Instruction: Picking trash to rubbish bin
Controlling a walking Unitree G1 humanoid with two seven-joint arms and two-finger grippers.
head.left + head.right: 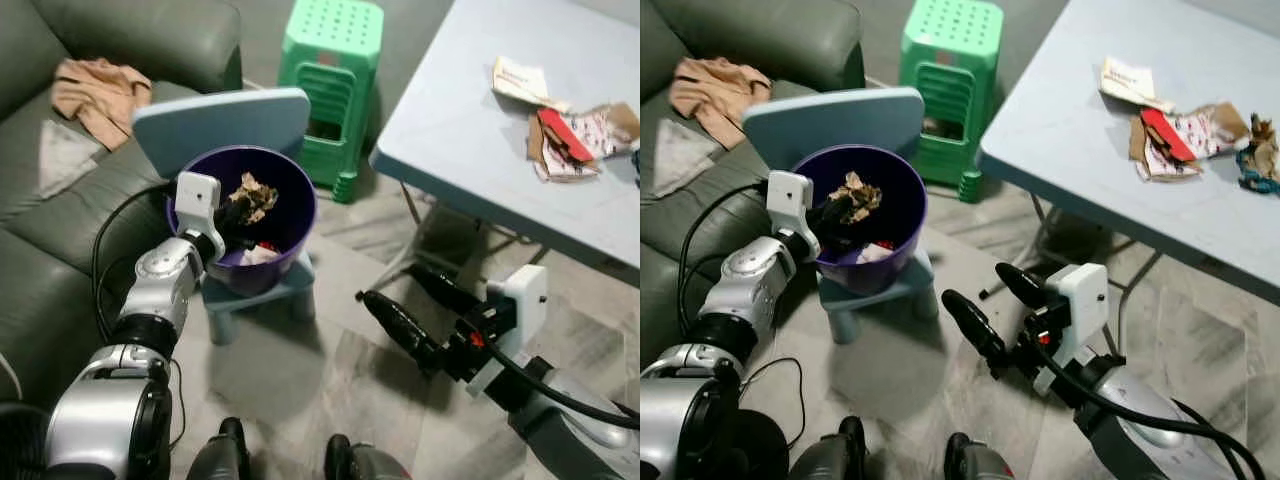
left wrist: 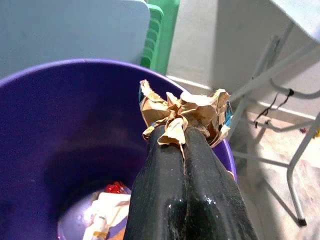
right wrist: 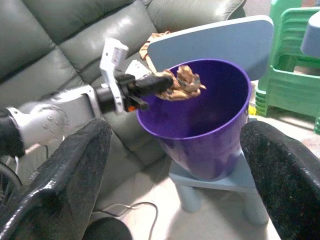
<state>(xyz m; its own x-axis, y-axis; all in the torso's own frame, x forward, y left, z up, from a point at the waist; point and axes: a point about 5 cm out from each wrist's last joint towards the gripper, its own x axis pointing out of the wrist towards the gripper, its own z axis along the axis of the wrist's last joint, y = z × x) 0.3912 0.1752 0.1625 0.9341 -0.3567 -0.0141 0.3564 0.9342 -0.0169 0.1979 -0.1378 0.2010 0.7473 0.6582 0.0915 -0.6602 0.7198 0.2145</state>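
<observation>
So the left gripper has its jaws pinching a crumpled wad of brown paper, held right over the mouth of the purple bin. The bin sits tilted on a small pale blue chair, just beside the grey sofa on the left, and there's already some trash in the bottom of it. The right gripper hangs a little above table height on the near right, jaws spread wide with nothing between them. More paper scraps lie on the desk at far right. A green stool stands behind the bin.
</observation>
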